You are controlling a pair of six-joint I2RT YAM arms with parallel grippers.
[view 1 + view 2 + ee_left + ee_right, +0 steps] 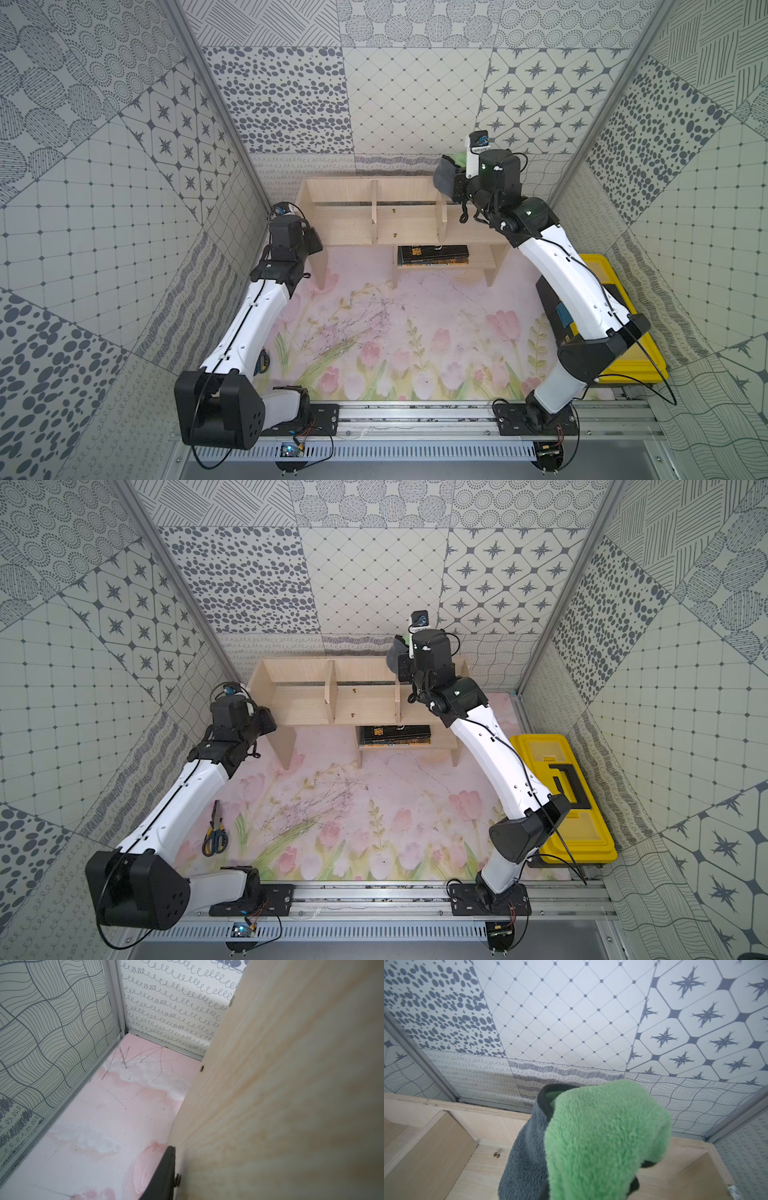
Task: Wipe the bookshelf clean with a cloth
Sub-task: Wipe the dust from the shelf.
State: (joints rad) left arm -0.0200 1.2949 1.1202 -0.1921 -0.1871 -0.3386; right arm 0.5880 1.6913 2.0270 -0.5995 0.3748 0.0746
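The pale wood bookshelf (399, 224) (307, 706) stands at the back of the table in both top views. My left gripper (312, 243) (268, 721) grips the front edge of its left side panel (291, 1084). One black finger (166, 1174) lies against the panel's outer face, and the panel hides the other. My right gripper (457, 183) (401, 663) hovers over the right compartment (436, 1157), shut on the cloth (445, 176) (394, 658). The cloth (602, 1136) hangs bunched, green and dark grey, and covers the fingertips.
A black book (432, 254) (395, 734) lies on the short lower shelf. A yellow and black toolbox (569, 796) sits under the right arm at the right wall. Scissors (215, 833) lie by the left arm. Scribble marks (374, 324) cover the floral mat. Patterned walls stand close.
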